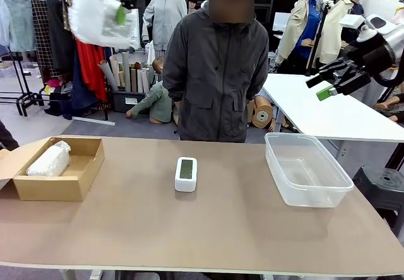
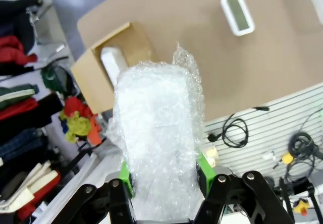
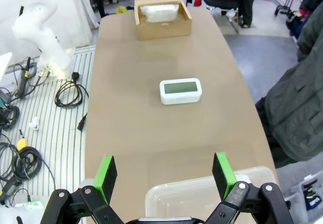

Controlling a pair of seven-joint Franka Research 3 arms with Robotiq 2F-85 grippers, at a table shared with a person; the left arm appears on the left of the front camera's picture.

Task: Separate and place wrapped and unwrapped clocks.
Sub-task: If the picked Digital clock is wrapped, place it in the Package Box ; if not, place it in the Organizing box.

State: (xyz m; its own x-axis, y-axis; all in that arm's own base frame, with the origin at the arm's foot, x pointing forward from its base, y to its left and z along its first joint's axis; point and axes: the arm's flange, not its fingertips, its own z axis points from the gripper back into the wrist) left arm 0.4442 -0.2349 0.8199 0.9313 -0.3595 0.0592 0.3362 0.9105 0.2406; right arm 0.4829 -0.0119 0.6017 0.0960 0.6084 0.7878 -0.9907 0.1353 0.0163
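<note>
High above the table's left end, my left gripper (image 1: 120, 10) is shut on a bubble-wrapped clock (image 1: 98, 20). From the left wrist the same bundle (image 2: 159, 133) stands between the green pads (image 2: 124, 177) of that gripper (image 2: 164, 173). A second wrapped clock (image 1: 49, 160) lies in the open cardboard box (image 1: 85, 166) at the table's left, which also shows as a box (image 2: 88, 75) with its wrapped clock (image 2: 115, 62) below the left wrist. The bare white clock (image 1: 185, 174) lies mid-table, screen up. My right gripper (image 1: 328, 83) hangs open and empty above the right end, over the clear plastic tub.
A clear plastic tub (image 1: 341, 182) stands on the table's right, its rim (image 3: 166, 196) just below my right gripper (image 3: 164, 172). A person in a dark jacket (image 1: 214, 72) stands at the far edge. The cardboard box (image 3: 162, 30) sits at the far end in the right wrist view.
</note>
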